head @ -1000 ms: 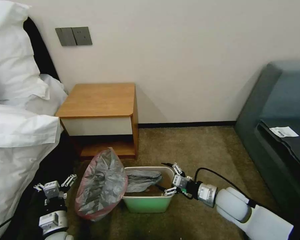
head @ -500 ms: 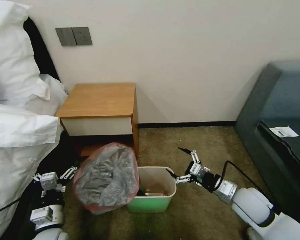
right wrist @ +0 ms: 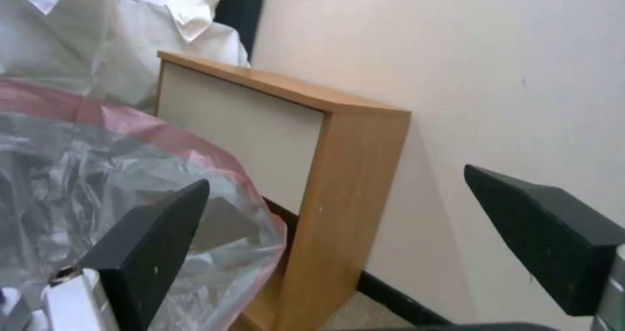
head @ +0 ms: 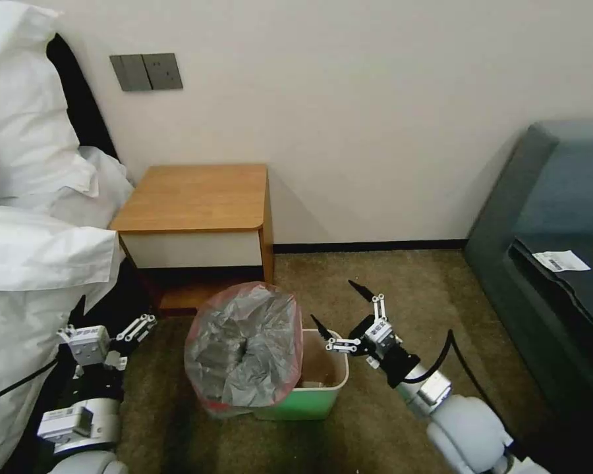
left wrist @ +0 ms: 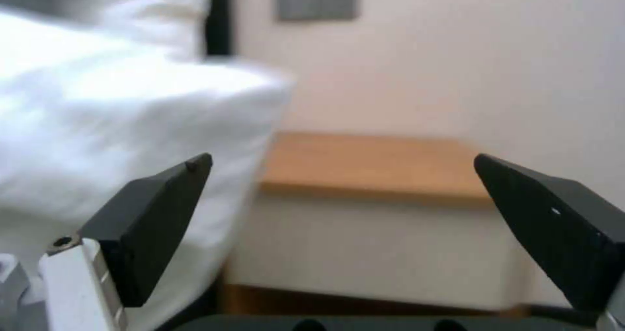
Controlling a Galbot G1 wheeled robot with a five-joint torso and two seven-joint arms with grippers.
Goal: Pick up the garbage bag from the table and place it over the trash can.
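Now draped over bin's (head: 323, 395) 9 o'clock side: bag (head: 244, 349); right gripper (head: 341, 309) spread at 3 o'clock, left gripper (head: 109, 329) spread, apart.

White arms, blk cables — black-tipped fingers (head: 359, 289).
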